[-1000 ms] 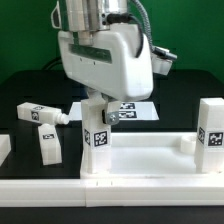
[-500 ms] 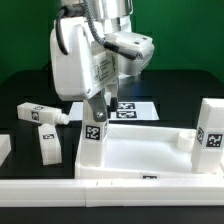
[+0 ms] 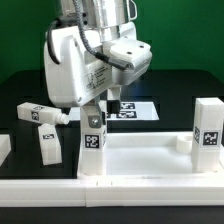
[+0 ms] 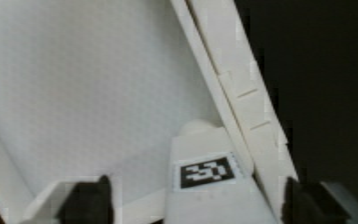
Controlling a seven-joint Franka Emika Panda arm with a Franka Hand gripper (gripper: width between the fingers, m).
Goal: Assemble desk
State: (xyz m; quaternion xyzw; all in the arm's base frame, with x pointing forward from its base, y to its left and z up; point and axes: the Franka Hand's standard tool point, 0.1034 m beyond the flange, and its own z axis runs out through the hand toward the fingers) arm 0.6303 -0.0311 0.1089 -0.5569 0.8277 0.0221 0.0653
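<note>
The white desk tabletop (image 3: 150, 152) lies flat with its raised rim up. One tagged leg (image 3: 93, 138) stands upright in its corner socket on the exterior view's left. Another leg (image 3: 208, 127) stands upright at the corner on the right. My gripper (image 3: 93, 110) hangs right over the left leg, closed on it, with its fingers either side of the leg's top. In the wrist view the leg (image 4: 206, 172) sits between the two dark fingertips (image 4: 91, 202), my gripper (image 4: 204, 202) still closed on it, and the tabletop (image 4: 87, 100) spreads out beyond.
Two loose tagged legs (image 3: 38, 115) (image 3: 47, 145) lie on the black table at the exterior view's left. The marker board (image 3: 135, 108) lies behind the tabletop. A long white rail (image 3: 40, 188) runs along the front. A white block (image 3: 4, 150) sits at the left edge.
The hand has turned about the upright leg, and the jaws are still closed on it. The leg stays standing in its corner socket.
</note>
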